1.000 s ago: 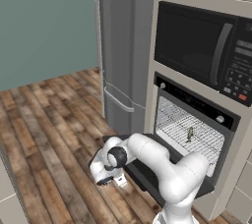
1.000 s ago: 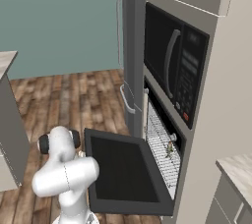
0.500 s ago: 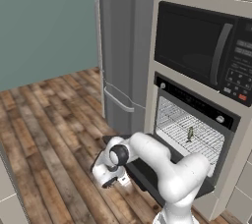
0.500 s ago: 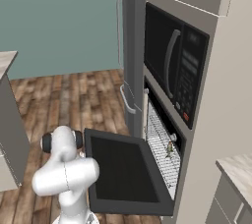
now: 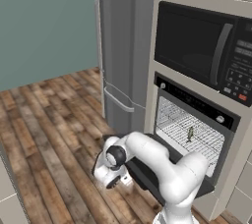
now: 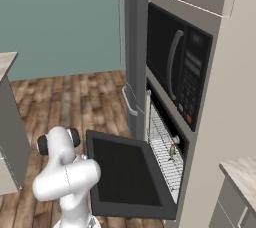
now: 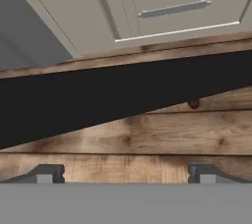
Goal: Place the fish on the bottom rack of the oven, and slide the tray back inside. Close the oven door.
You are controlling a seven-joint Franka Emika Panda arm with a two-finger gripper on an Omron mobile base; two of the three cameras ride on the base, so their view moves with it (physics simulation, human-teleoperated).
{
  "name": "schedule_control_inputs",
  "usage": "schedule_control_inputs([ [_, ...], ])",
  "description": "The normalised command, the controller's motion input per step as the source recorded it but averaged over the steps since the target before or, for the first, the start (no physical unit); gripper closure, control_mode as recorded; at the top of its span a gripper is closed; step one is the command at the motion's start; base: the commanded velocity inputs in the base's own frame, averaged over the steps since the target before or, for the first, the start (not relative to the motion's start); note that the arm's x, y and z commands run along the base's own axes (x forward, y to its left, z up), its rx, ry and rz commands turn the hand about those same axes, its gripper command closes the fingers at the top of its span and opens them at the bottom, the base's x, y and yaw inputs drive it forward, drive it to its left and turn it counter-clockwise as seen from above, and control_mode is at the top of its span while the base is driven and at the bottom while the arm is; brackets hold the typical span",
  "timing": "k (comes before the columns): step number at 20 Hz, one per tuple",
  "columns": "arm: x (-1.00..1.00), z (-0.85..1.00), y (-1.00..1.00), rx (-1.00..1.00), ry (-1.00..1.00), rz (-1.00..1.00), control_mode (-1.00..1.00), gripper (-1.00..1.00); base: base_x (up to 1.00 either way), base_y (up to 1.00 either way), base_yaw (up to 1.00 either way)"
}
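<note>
Oven point(image 5: 194, 120): one big black built-in unit, sitting at 3 o'clock in the left base view, under one black microwave point(image 5: 202, 46).
Oven door point(image 6: 127, 172): dropped fully open, lying flat and sticking out toward the room; in the hand view it's the dark band point(image 7: 123, 95) crossing the middle.
Bottom rack point(image 5: 189, 132): one silver wire shelf, and it looks to be sitting inside the cavity, not pulled out over the door; from the right base view it's at 5 o'clock point(image 6: 162, 152).
Fish point(image 5: 190, 133): one small fish, and it's on the rack, toward the middle of the grid point(image 6: 172, 151).
End effector point(image 7: 123, 173): down low near the wood floor point(image 7: 147, 134), at 6 o'clock of the door's edge; two dark fingertips point(image 7: 47, 173) spread wide apart, nothing between them.
Arm: elbow bent over the door's left corner, wrist point(image 5: 115, 161) hanging just beside the door's front edge.
Drawer point(image 7: 162, 7): one pale grey front with one bar handle, up at 12 o'clock in the hand view.
Fridge point(image 5: 123, 46): one tall grey unit at the oven's 9 o'clock.
</note>
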Motion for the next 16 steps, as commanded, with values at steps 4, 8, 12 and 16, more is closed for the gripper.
schedule_control_inputs([
  [4, 0.28, 0.74, -0.54, -0.43, -0.09, -0.35, -1.00, -1.00, 0.00, 0.00, 0.00],
  [8, 0.27, 0.66, -0.58, -0.48, -0.03, -0.36, -1.00, -1.00, 0.00, 0.00, 0.00],
  [12, 0.38, 0.49, -0.61, -0.52, 0.00, -0.33, -1.00, -1.00, 0.00, 0.00, 0.00],
  [16, 0.46, 0.39, -0.55, -0.53, -0.07, -0.28, -1.00, -1.00, 0.00, 0.00, 0.00],
])
